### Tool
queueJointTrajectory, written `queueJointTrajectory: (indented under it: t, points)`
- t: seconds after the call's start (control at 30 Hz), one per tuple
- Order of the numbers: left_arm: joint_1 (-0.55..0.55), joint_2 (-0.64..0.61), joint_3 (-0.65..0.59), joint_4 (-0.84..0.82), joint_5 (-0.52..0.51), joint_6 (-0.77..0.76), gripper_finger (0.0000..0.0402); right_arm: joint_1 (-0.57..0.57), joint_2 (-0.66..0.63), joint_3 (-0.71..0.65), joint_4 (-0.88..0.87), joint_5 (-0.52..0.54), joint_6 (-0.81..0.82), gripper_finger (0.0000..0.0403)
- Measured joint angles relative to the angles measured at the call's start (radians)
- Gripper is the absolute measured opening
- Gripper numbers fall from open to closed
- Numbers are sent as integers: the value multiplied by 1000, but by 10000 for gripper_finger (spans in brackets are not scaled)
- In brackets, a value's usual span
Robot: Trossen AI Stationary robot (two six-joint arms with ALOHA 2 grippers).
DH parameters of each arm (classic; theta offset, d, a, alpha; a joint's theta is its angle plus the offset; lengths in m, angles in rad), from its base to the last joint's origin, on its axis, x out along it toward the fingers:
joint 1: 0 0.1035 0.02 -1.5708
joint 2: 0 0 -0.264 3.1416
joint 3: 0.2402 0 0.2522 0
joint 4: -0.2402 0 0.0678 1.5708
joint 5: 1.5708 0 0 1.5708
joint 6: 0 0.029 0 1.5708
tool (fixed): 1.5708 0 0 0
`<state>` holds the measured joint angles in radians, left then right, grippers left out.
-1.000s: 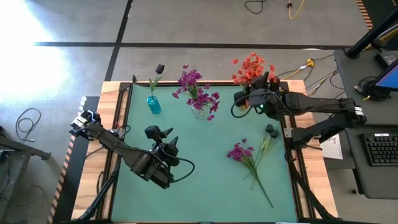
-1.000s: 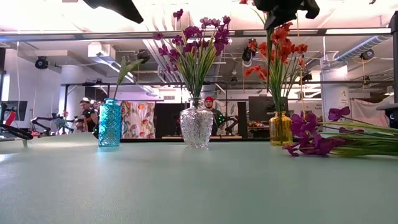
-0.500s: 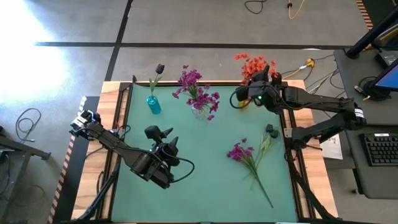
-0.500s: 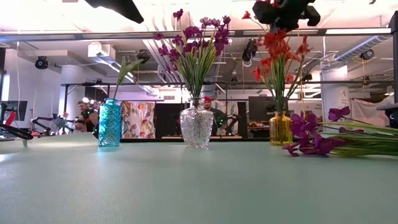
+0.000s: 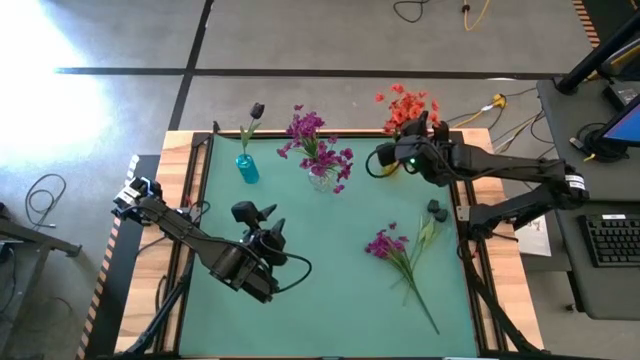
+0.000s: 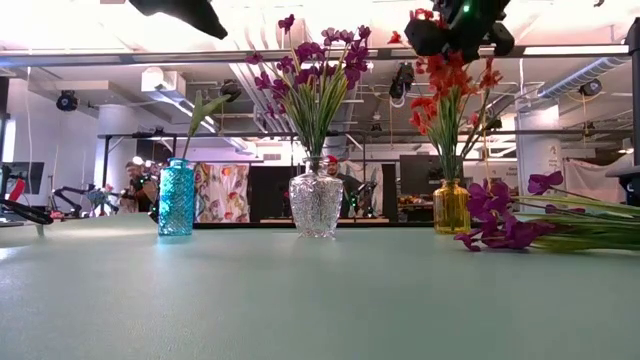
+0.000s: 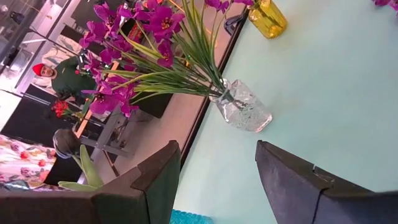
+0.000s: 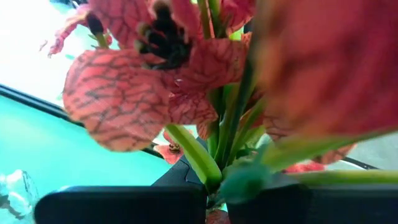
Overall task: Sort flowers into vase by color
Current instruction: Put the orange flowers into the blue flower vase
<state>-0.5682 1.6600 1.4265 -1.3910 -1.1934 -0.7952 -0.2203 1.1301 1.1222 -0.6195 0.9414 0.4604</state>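
My right gripper (image 5: 402,155) hangs over the yellow vase (image 6: 451,207) at the table's far right and is shut on an orange-red flower (image 6: 447,85). The cluster stands in that vase. My left gripper (image 5: 258,218) waits open near the table's middle left, pointing at the clear vase (image 7: 244,112) of magenta flowers (image 5: 318,150). A blue vase (image 5: 247,167) holds one dark bud (image 5: 257,110). Loose magenta flowers (image 5: 386,243) and dark buds (image 5: 437,210) lie flat on the mat at the right. My right gripper pinches a green stem (image 8: 216,163) of the orange-red flower between its two fingers (image 8: 124,204), just below the blooms. It comes from above, slanting from the table's right. The stem runs down into the yellow vase and stands nearly upright.
The three vases stand in a row along the far edge of the green mat (image 5: 330,300). Long green stems (image 5: 420,300) of the loose flowers stretch toward the near right corner. People and equipment show in the room behind the table.
My right gripper has sunk a little and shifted slightly toward the table's left while staying shut on the stem. The orange-red flower has gone down with it, deeper into the yellow vase, and stands straighter among the other orange blooms.
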Motion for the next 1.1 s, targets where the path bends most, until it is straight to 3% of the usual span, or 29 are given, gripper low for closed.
queueJointTrajectory:
  t: [1.1]
  points:
    - [2, 2, 0, -8, -2, -26, 196, -10, 16, -88, 51, 1, 19, 27]
